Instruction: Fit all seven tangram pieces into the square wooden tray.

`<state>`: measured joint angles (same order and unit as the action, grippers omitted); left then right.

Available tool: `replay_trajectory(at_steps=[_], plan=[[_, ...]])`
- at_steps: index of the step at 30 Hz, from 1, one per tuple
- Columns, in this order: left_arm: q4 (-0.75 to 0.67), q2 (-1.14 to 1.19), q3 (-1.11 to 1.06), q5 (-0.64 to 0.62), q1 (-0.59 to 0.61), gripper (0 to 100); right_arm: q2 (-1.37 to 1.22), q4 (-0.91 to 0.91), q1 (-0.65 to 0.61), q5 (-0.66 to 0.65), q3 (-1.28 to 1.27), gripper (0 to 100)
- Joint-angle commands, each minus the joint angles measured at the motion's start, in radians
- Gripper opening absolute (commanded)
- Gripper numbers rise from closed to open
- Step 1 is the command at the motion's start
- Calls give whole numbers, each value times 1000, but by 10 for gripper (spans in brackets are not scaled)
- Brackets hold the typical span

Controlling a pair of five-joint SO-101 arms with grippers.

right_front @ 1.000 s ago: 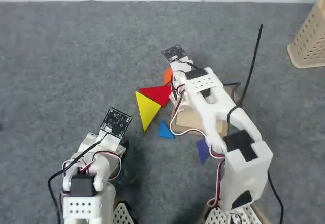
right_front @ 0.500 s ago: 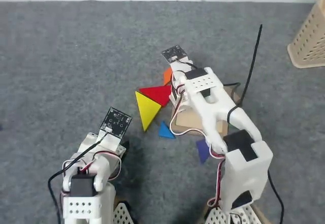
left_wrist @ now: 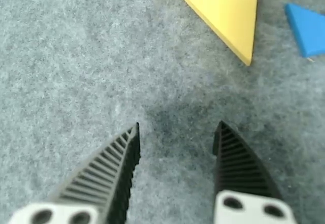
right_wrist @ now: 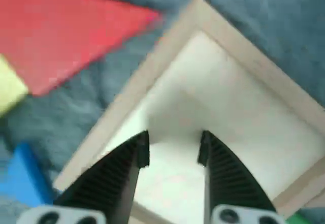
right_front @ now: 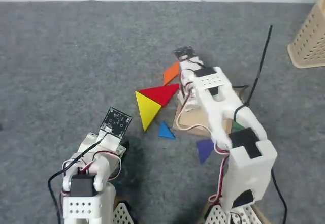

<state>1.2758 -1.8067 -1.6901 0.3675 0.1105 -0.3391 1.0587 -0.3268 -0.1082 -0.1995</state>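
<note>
Right jaws apart over bare tray [right_wrist: 233,102]

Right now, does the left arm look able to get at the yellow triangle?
Probably yes. The left gripper hangs open over bare carpet, and the yellow triangle lies just ahead with nothing between them.

Desk [right_front: 76,56] surfaced in grey carpet. Square wooden tray [right_front: 182,118] lies near centre. Red triangle [right_front: 161,93] sits just beside its left side and meets the yellow triangle [right_front: 146,109] along one edge. Orange piece [right_front: 171,73] lies beyond the red. Small blue triangle [right_front: 165,130] and purple piece [right_front: 204,148] lie separately, nearer. Beige basket [right_front: 310,36] at right edge.
</note>
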Motion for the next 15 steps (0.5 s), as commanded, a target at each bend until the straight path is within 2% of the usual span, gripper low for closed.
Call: replay_trajectory(at_steps=[1, 4, 11, 15], plan=[[2, -12, 5, 6, -3, 220, -13, 25, 62, 3, -20, 169], [2, -12, 5, 6, -3, 220, -4, 25, 35, -18, -35, 169], [2, -12, 5, 6, -3, 220, 51, 45, -148, -61, -49, 169], [2, -12, 5, 6, -3, 220, 185, 85, -153, -55, -48, 169]])
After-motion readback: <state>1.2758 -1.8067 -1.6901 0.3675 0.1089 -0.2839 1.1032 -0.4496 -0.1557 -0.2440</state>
